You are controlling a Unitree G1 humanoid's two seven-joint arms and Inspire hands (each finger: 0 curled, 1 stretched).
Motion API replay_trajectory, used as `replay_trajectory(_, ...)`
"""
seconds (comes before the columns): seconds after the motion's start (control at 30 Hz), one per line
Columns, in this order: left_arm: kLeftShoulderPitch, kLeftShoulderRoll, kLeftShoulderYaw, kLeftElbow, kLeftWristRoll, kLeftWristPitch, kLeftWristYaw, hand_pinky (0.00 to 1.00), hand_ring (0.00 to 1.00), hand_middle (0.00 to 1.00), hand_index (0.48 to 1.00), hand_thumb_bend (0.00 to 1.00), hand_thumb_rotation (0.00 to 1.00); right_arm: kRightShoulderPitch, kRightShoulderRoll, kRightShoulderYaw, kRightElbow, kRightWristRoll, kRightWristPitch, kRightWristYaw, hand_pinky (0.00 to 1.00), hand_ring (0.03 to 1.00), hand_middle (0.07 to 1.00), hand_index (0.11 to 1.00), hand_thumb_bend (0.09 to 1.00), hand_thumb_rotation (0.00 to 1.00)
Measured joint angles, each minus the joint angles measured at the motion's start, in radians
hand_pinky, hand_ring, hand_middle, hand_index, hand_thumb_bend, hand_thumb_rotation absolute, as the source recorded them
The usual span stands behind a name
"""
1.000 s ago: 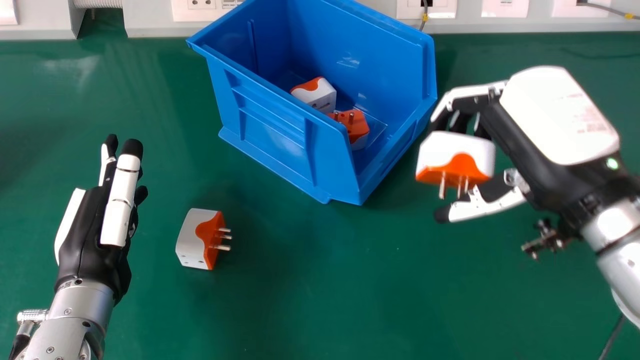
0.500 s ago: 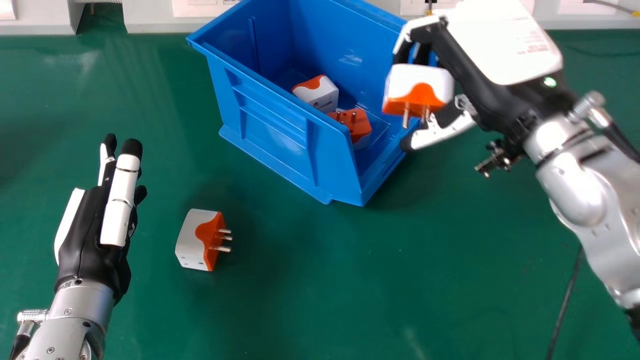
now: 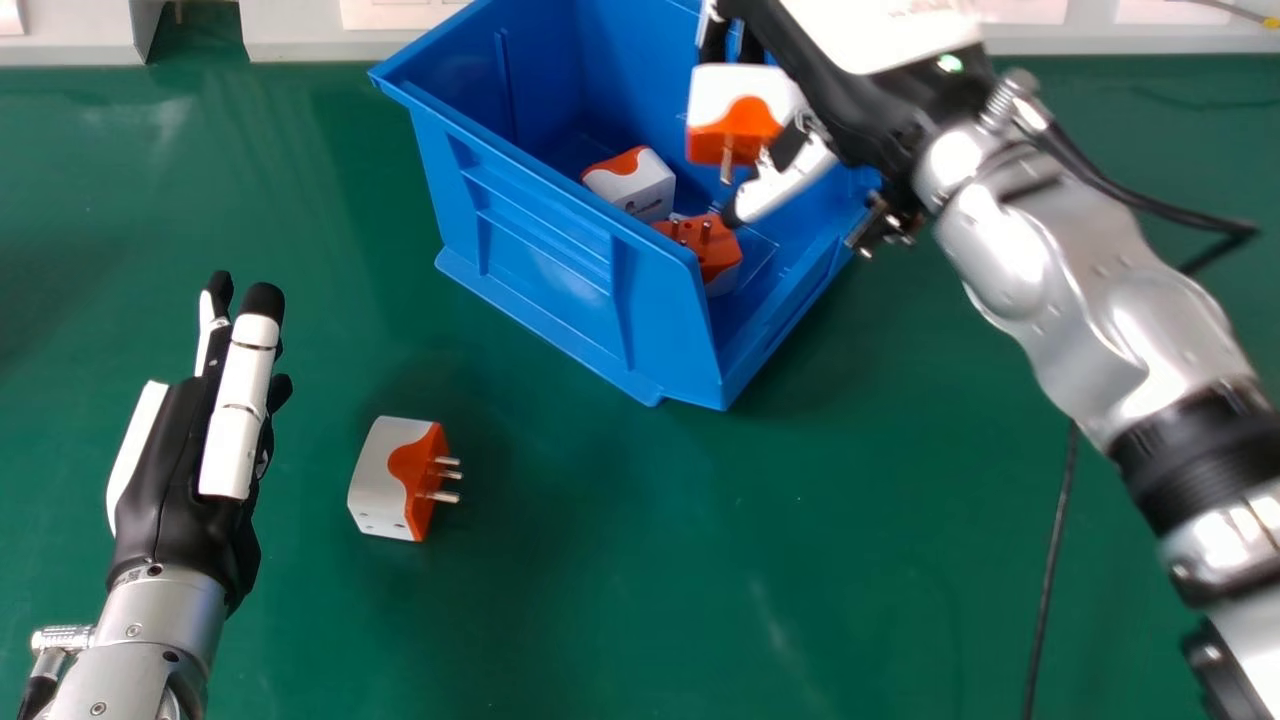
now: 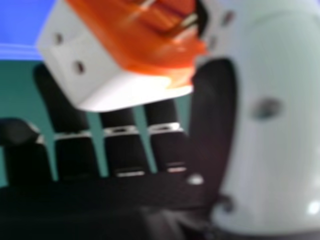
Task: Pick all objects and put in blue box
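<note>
While the right hand (image 3: 850,60) has an orange-and-white travel plug adapter (image 3: 738,105) pinched between thumb (image 3: 790,185) and fingers, the step in hand reads as the carry-and-drop into the blue storage bin (image 3: 545,265). In the head view that adapter sits over the bin's interior, pins pointing down toward the near side; can't tell its exact height above the floor. Right hand view agrees on the grip: adapter body between thumb and fingers, pins exposed. Two adapters are already inside, a white-sided one (image 3: 640,185) and, just beside it nearer the open front, one with its orange pin face up (image 3: 708,245). One more, the loose adapter (image 3: 395,480), lies on the green tabletop (image 3: 620,560) between the bin and the left hand (image 3: 185,450), pins facing right. Left hand idle at the view's left, fingers straight and close together. Next move, my call: lower a bit, keep the thumb off the side wall, then open thumb and fingers together so the part falls clean. Risk: it lands on the two inside and tips, harmless if it stays within the walls. After that, the tabletop one is the only pick left that I can see.
</note>
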Motion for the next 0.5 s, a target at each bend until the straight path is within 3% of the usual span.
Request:
replay_trajectory(0.23,0.005,-0.002,-0.001,0.001,0.001,-0.007,0.006,0.98,1.00,1.00,1.000,0.54,1.00,-0.178,0.072,0.090,0.247,-0.024,0.024,-0.045,0.04,0.079,0.154,0.473,0.487,0.15)
replay_trajectory(0.5,0.006,-0.007,-0.006,0.001,0.001,-0.014,0.011,0.96,1.00,1.00,1.000,0.54,0.99,-0.274,0.147,0.144,0.421,-0.023,0.047,-0.072,0.05,0.091,0.182,0.486,0.486,0.15)
